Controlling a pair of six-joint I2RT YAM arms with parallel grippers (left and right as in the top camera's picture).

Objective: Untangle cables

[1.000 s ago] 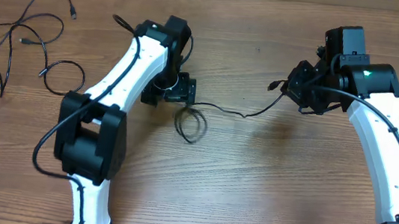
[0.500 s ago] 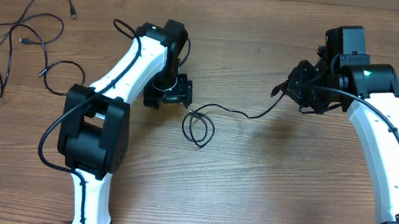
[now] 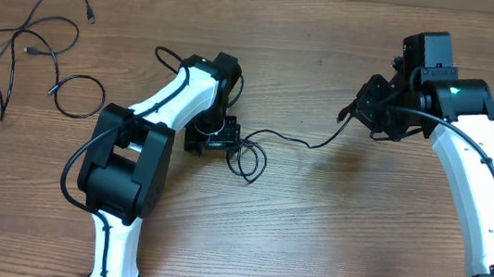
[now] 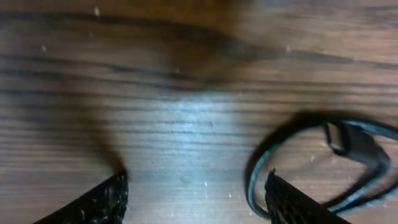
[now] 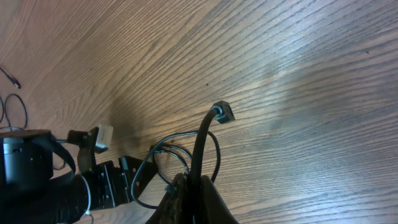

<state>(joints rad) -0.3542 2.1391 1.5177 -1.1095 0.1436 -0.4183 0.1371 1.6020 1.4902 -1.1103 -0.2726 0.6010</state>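
My right gripper (image 5: pixel 188 186) pinched the cable (image 3: pixel 290 141) below its plug (image 5: pixel 222 112), anchoring that end. My left gripper (image 4: pixel 196 196) stood wide and empty beside its loop (image 4: pixel 267 140) on the table (image 3: pixel 310 239), placed to grab it. Other cables (image 3: pixel 13 65) lay far left.

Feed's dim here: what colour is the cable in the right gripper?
The cable is black, plug too; right wrist view shows it best.
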